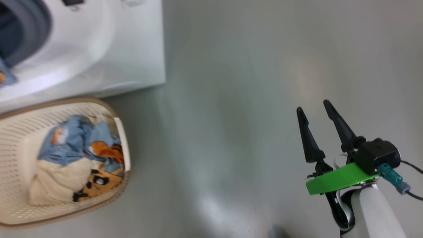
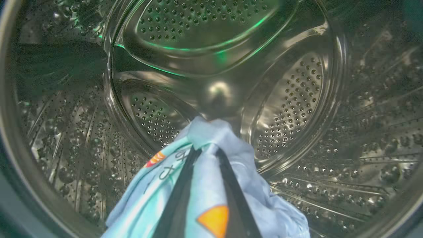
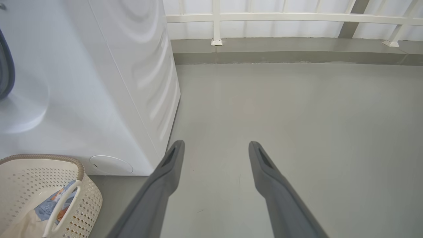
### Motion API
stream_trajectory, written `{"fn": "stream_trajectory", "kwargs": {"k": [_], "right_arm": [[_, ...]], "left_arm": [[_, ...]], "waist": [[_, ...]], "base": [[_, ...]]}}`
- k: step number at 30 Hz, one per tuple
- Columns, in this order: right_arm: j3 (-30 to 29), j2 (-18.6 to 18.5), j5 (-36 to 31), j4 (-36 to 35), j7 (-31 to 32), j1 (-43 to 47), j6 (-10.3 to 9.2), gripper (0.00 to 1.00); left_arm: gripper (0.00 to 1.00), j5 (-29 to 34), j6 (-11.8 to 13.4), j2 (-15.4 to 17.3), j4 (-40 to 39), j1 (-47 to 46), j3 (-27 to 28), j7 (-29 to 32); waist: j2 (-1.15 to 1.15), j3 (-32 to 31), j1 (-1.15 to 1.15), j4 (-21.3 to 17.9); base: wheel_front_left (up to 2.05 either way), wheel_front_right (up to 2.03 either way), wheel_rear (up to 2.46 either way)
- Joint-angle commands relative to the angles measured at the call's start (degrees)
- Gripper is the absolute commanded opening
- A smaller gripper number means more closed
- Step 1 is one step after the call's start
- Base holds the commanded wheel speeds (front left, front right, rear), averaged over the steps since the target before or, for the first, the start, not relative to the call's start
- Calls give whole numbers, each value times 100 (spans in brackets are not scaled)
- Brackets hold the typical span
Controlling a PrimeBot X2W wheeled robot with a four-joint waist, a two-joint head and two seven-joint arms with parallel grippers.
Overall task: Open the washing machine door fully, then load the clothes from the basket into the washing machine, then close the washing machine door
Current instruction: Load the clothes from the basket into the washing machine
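The basket (image 1: 19, 142) on the floor (image 1: 231, 115) beside the washer (image 1: 125, 49) holds crumpled clothes (image 1: 76, 145): light blue, cream, and orange with black. Inside the steel drum (image 2: 297, 99), the left tool (image 2: 207, 152) is clenched on a light blue garment (image 2: 211, 132) with orange patches, its length trailing back along the fingers. The right tool (image 1: 313, 105) hangs spread and empty over the floor

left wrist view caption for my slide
Left gripper shut on a light blue garment inside the washing machine's steel drum.

Glossy perforated steel drum (image 2: 290, 99), soft cloth garment (image 2: 211, 134), matt plastic basket (image 1: 19, 138)
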Motion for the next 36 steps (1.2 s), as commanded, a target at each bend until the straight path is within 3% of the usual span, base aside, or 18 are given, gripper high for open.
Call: {"fn": "stream_trajectory", "kwargs": {"k": [1,7,14,23,36], "right_arm": [[141,-14,62,-148,-28,-33,9,100],[285,-14,285,-155,-28,-167,9,100],[458,-14,494,-146,-28,-287,9,100],[533,-14,622,-146,-28,-366,9,100],[550,-14,666,-133,-28,-456,9,100]], "left_arm": [[0,87,-34,462,-50,-250,54,64],[0,72,-73,1068,559,-1305,-129,317],[0,199,-90,1484,1073,-2212,-480,358],[0,258,40,1583,1538,-3093,-580,-120],[0,457,116,1646,2593,-3354,-929,-182]], "waist": [[0,572,0,-398],[0,1021,0,-637],[0,1298,0,-869],[0,1427,0,-975],[0,1504,0,-959]], "base": [[0,0,0],[0,0,0],[0,0,0],[0,0,0],[0,0,0]]}}
